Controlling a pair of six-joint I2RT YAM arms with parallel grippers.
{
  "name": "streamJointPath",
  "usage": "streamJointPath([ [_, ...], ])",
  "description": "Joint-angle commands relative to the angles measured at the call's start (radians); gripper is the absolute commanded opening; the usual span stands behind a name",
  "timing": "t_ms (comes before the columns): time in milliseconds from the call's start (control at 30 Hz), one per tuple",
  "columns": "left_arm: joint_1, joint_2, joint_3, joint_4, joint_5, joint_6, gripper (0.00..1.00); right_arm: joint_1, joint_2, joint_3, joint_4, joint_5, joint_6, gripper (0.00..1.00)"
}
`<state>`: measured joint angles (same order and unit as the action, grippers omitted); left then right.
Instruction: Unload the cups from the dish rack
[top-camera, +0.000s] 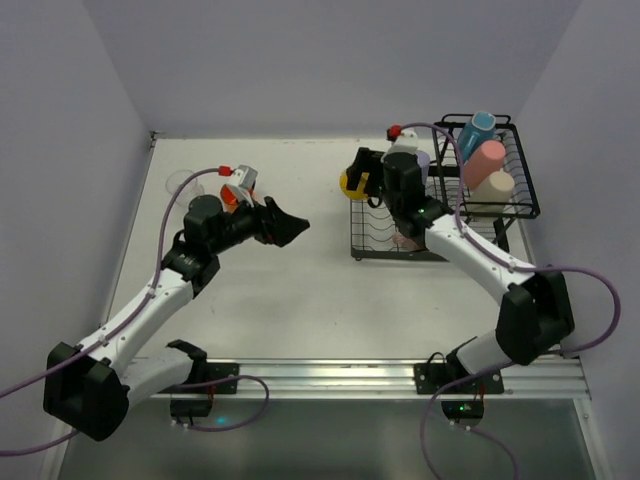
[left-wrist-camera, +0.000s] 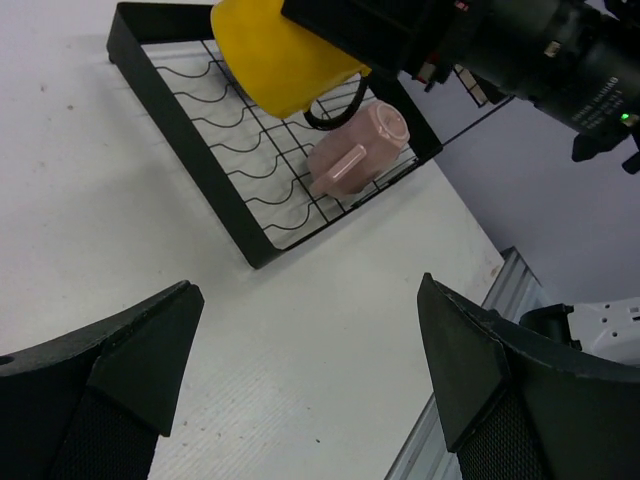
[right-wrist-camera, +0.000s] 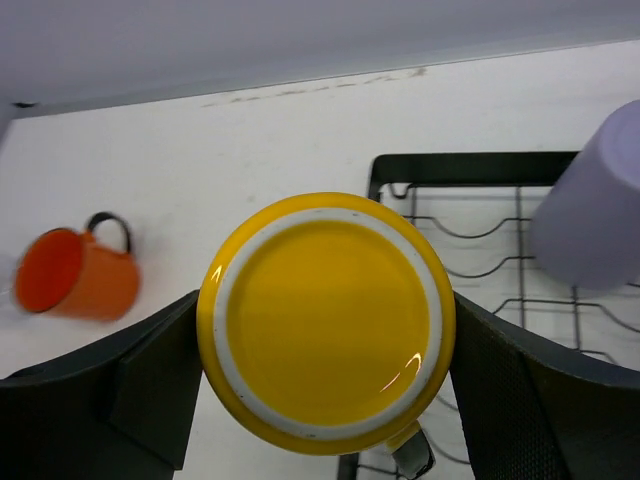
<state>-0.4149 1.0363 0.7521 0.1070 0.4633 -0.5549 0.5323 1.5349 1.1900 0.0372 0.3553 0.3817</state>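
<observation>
Yellow mug (right-wrist-camera: 325, 320) gripped, right end effector (top-camera: 360, 182) | left wrist: pink mug (left-wrist-camera: 355, 155)

bright even light, soft shadows, orange mug (right-wrist-camera: 80, 278) slightly blurred.

A robotics lab test cell — a white tabletop (top-camera: 300, 300) boxed in by plain pale-lavender walls (top-camera: 320, 60). A black-and-white left arm (top-camera: 150, 300) and a matching right arm (top-camera: 470, 250) are bolted to a ribbed aluminium rail (top-camera: 330, 375) at its near edge, with purple cables (top-camera: 164, 232) trailing loose. The black wire dish rack (top-camera: 375, 235) is one of several domestic pieces.
</observation>
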Motion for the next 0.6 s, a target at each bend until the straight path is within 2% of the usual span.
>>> streamJointPath([
  [0, -0.005, 0.039, -0.039, 0.251, 0.086, -0.12, 0.95, 0.0, -0.16, -0.068, 0.185, -0.241, 0.196, 0.47],
  [200, -0.012, 0.131, -0.079, 0.463, 0.143, -0.246, 0.86, 0.0, -0.297, -0.237, 0.366, -0.505, 0.431, 0.49],
  [400, -0.033, 0.202, -0.082, 0.609, 0.167, -0.326, 0.76, 0.0, -0.286, -0.32, 0.5, -0.656, 0.597, 0.49],
  [567, -0.053, 0.234, -0.073, 0.678, 0.175, -0.349, 0.57, 0.001, -0.223, -0.351, 0.581, -0.733, 0.683, 0.49],
])
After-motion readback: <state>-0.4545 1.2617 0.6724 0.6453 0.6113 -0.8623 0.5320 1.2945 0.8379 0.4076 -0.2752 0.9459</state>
